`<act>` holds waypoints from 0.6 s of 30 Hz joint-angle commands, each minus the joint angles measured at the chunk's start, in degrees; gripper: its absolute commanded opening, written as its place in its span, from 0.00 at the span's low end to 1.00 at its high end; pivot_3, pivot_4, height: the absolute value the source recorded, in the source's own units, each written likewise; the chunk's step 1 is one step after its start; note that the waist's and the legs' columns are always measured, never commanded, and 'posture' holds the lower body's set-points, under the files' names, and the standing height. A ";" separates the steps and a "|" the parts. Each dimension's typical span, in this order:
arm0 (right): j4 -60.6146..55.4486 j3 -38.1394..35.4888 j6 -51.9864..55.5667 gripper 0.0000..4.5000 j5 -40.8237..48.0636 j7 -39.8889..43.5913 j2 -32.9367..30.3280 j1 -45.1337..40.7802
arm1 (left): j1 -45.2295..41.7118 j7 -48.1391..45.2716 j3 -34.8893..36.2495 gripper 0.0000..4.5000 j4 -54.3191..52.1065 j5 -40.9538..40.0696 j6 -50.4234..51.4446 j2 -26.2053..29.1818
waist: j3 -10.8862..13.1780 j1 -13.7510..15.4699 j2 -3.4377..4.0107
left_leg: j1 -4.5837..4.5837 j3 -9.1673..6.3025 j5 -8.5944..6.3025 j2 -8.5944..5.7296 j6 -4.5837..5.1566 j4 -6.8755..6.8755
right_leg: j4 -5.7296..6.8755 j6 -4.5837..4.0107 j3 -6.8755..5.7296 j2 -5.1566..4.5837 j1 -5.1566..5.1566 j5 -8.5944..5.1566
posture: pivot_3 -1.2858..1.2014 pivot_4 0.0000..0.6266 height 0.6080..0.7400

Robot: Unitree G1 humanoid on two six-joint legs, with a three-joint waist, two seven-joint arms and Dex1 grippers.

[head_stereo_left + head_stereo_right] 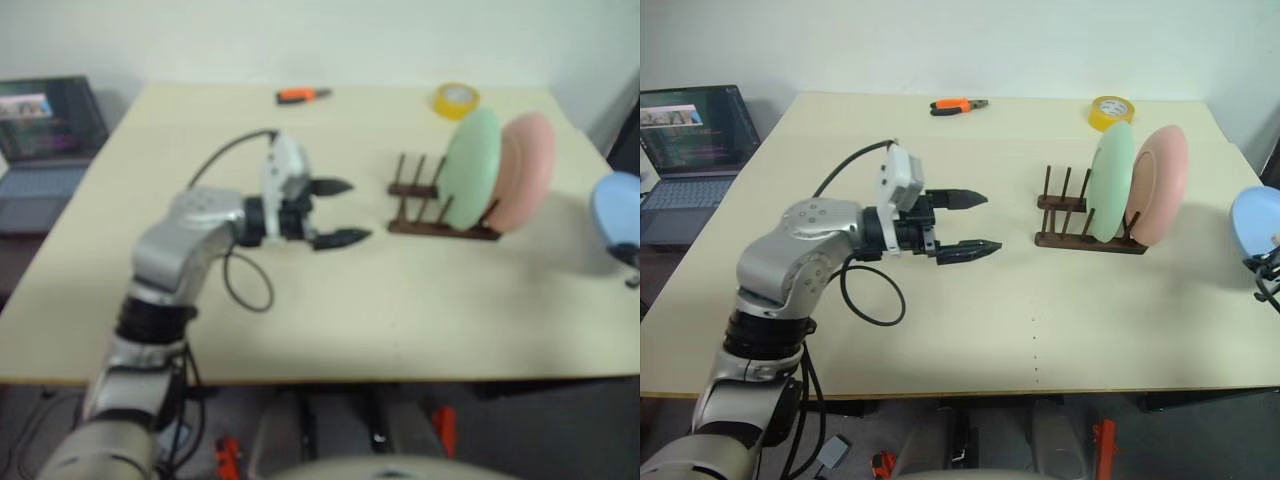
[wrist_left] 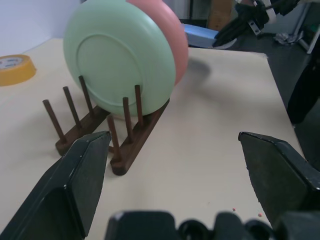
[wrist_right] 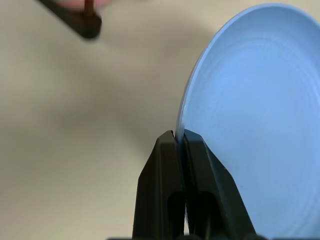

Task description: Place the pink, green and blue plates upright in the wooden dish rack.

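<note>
wooden dish rack (image 1: 1088, 222) standing on the cream table (image 1: 1040, 330), toward its far right part. green plate (image 1: 1111, 180) upright between the rack's pegs, pink plate (image 1: 1160, 184) upright just behind it at the rack's right end, the two overlapping; pegs at the rack's left end left bare. blue plate (image 1: 1255, 225) well right of the rack, at the table's right edge, pinched on its rim by the right claw (image 3: 180, 142), fingers together on the thin edge. left claw (image 1: 970, 222) hovering left of the rack, well apart from it, fingers spread wide and pointing toward the rack, nothing between them. yellow tape roll (image 1: 1110, 110) beyond the rack near the table's far edge; orange-handled tool (image 1: 958, 104) farther left of it. laptop (image 1: 690, 150) far left of the rack, off the table
</note>
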 commanded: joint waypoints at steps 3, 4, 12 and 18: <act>-6.16 -7.70 5.31 0.01 3.39 -2.88 0.72 -0.25 | -1.78 -1.15 -0.35 1.00 0.87 0.68 -2.73 -1.45 | 0.00 -0.02 0.00 | 0.00 0.00 0.00 0.00 0.00 -0.01 | -0.02 -0.02 0.00 0.00 0.00 -0.01 | 0.52 0.24 1.00; -7.23 -8.53 5.99 0.01 3.96 -3.18 0.91 -0.51 | -1.82 -1.47 -0.41 1.00 1.25 0.86 -3.04 -1.60 | 0.00 -0.04 0.00 | 0.00 0.00 0.00 0.00 0.00 -0.01 | -0.02 -0.02 0.00 0.00 0.00 -0.01 | 0.52 0.24 1.00; -12.47 -12.85 9.54 0.01 8.03 -4.27 1.99 -1.23 | -3.04 -3.08 -0.92 1.00 3.46 1.68 -4.57 -2.66 | 0.00 0.03 0.00 | -0.03 -0.02 0.00 0.00 0.01 -0.02 | -0.05 -0.03 -0.02 0.00 0.00 -0.02 | 0.52 0.24 1.00; -14.18 -14.09 10.78 0.01 9.88 -4.89 2.18 -2.08 | -3.27 -3.75 -1.03 1.00 4.21 2.59 -4.98 -2.49 | 0.00 -0.04 0.00 | -0.03 -0.03 -0.01 0.01 0.01 -0.04 | -0.06 -0.02 -0.03 0.00 0.00 -0.02 | 0.52 0.24 1.00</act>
